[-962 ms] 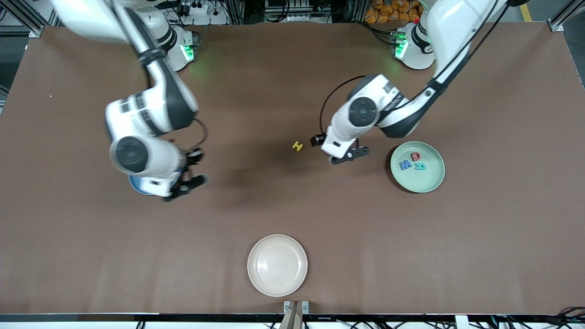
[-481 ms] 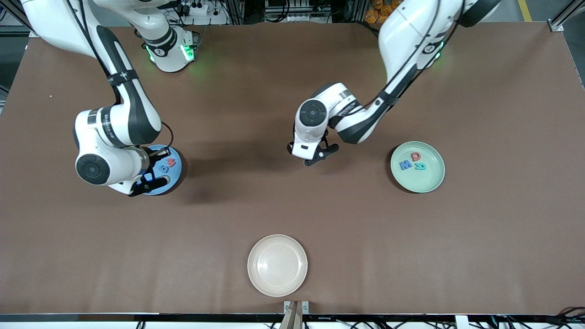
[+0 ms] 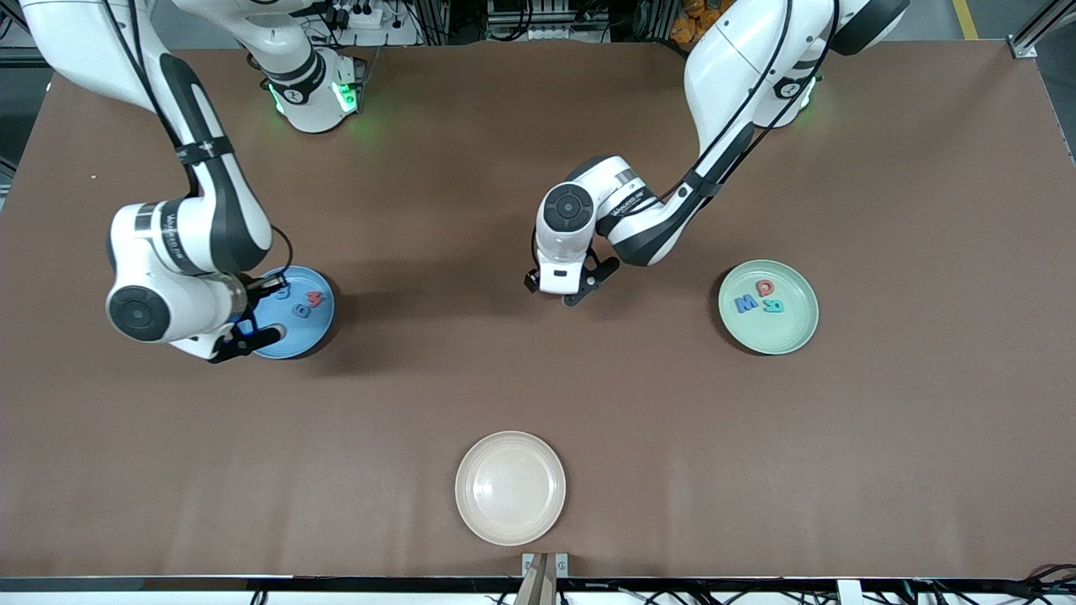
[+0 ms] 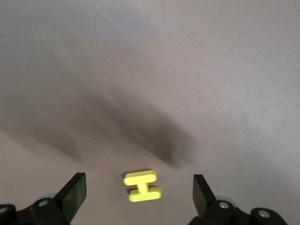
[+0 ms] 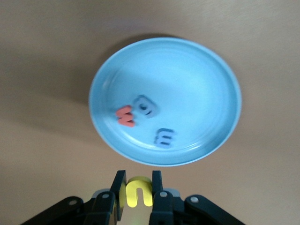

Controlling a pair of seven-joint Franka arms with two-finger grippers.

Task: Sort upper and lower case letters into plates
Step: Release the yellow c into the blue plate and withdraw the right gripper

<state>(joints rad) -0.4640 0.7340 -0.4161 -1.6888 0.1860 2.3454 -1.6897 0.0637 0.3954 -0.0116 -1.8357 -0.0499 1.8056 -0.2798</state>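
The blue plate (image 3: 308, 329) holds a red letter (image 3: 314, 297) and two blue letters (image 3: 300, 310). It also shows in the right wrist view (image 5: 187, 79). My right gripper (image 3: 255, 315) hangs over that plate's rim, shut on a yellow n-shaped letter (image 5: 139, 191). The mint green plate (image 3: 782, 332) holds a red letter (image 3: 764, 287), a blue letter (image 3: 745, 303) and a teal letter (image 3: 772, 306). My left gripper (image 3: 565, 288) is open, low over mid-table. A yellow H (image 4: 142, 186) lies flat between its fingers (image 4: 75, 192). The front view hides the H.
A cream-beige plate (image 3: 510, 487) sits near the table's front edge, nearer to the front camera than both grippers. Bare brown tabletop (image 3: 538, 378) lies between the three plates.
The left gripper moved toward the right arm's end and now covers the yellow H. The right arm swung toward its own end of the table, uncovering the blue plate.
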